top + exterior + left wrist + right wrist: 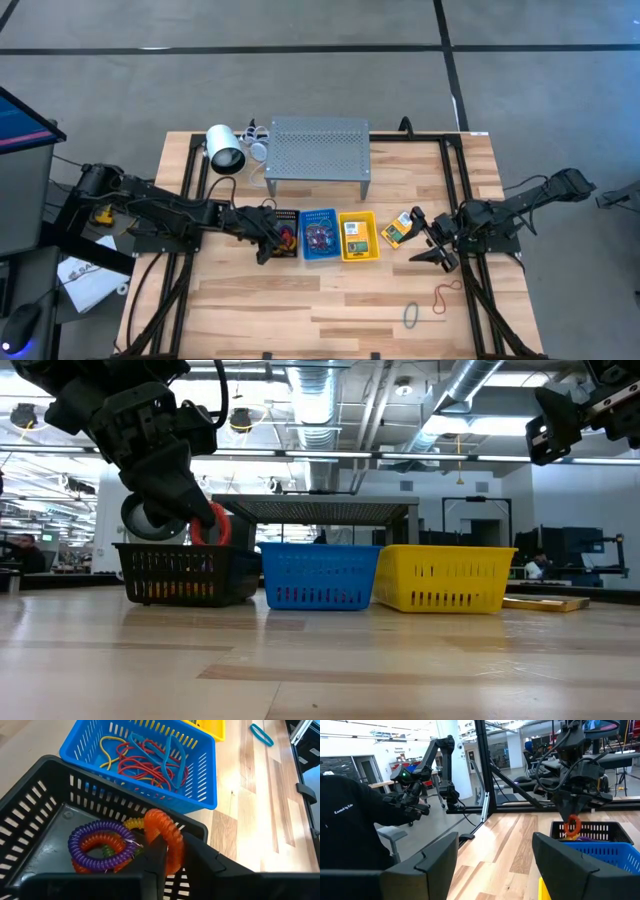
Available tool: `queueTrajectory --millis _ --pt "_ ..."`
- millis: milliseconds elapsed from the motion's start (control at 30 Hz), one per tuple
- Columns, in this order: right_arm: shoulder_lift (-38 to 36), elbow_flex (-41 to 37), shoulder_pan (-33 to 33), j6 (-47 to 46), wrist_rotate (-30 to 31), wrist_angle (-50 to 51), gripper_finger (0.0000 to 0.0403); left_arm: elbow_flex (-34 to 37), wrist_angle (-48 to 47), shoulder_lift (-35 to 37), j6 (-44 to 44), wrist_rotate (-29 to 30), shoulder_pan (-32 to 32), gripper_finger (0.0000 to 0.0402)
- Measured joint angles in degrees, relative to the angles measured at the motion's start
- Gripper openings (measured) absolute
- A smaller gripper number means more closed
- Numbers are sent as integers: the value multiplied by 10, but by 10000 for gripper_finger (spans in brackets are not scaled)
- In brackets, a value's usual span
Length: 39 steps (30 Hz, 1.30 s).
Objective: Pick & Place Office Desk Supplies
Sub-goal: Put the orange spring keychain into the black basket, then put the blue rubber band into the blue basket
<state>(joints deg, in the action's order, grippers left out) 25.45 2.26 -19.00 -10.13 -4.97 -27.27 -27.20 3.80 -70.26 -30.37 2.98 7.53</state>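
Three baskets stand in a row at mid-table: black (285, 215), blue (320, 212) and yellow (358, 216). My left gripper (172, 856) hangs over the black basket (35, 805), shut on an orange coiled loop (165, 832). Purple (100, 832), orange and yellow coils lie on that basket's floor. The blue basket (200, 780) holds red, yellow and blue rubber bands (145, 762). A crayon box (397, 228) lies flat on the table right of the yellow basket. Just right of it my right gripper (437, 252) waits open, holding nothing. My left gripper pinches the orange coiled loop between its two fingers, on the part of the ring nearest them (172, 851). The fingers slant down from the table's left. The loop stands on edge, lifted clear over the black basket's right side, just above the rim (210, 525).
A grey perforated shelf (318, 150) and a white cylinder (225, 150) stand behind the baskets. Two loose bands, one grey-green (412, 315) and one red (440, 295), lie on the near right of the table. The yellow basket holds a crayon box (356, 238).
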Motion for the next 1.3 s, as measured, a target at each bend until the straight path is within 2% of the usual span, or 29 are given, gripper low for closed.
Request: queueTrajectory --millis 333,500,767,1133,1300 --pt "0 0 0 0 0 1 249 0 0 0 3 0 0 96" --pt "0 0 0 -4 0 1 249 -6 0 0 20 0 0 101" --pt "0 0 0 -32 3 1 249 -55 9 0 69 -1 0 102" --pt "0 0 0 -30 5 -56 249 -60 206 0 156 0 0 102" --pt "0 0 0 -30 5 -61 249 -60 232 0 215 1 0 102"
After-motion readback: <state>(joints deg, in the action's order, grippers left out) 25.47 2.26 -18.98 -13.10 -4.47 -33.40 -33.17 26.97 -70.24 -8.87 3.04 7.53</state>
